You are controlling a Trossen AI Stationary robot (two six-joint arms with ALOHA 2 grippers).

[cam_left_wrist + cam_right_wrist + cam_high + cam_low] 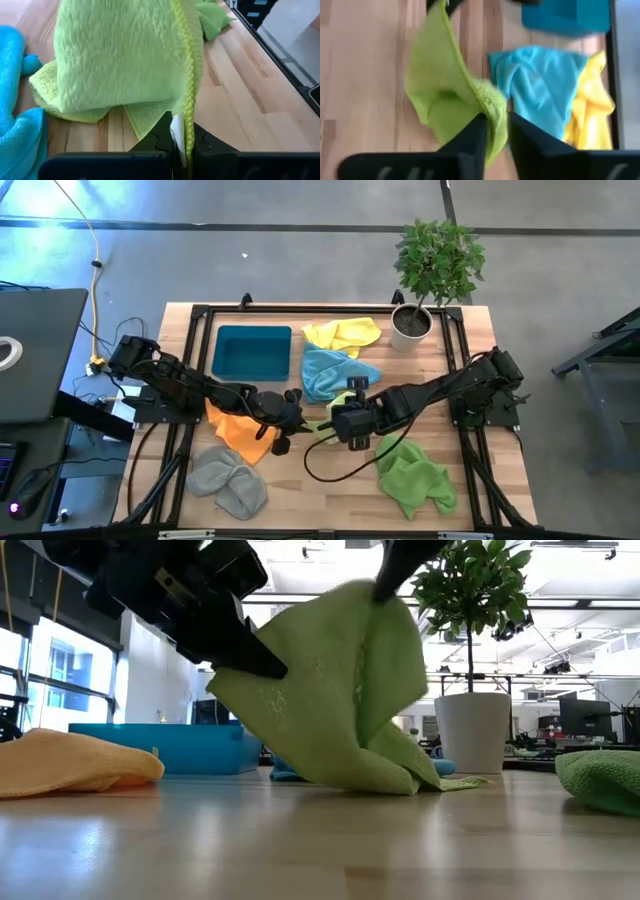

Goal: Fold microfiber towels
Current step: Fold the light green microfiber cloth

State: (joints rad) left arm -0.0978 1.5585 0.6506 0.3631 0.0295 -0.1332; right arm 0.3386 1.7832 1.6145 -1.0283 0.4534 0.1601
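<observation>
The light green towel is held up over the middle of the table, its lower part resting on the wood beside the blue towel. One edge is pinched by the left hand, pressed together on it. The right hand has the cloth between its fingers, but whether they grip firmly cannot be told. The two held points should be pulled apart evenly, so that the towel hangs flat before it is laid down.

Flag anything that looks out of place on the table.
Nothing is spilled or damaged. Loose towels lie crumpled around the tray, unfolded. The light green towel hangs between the left gripper and right gripper.
</observation>
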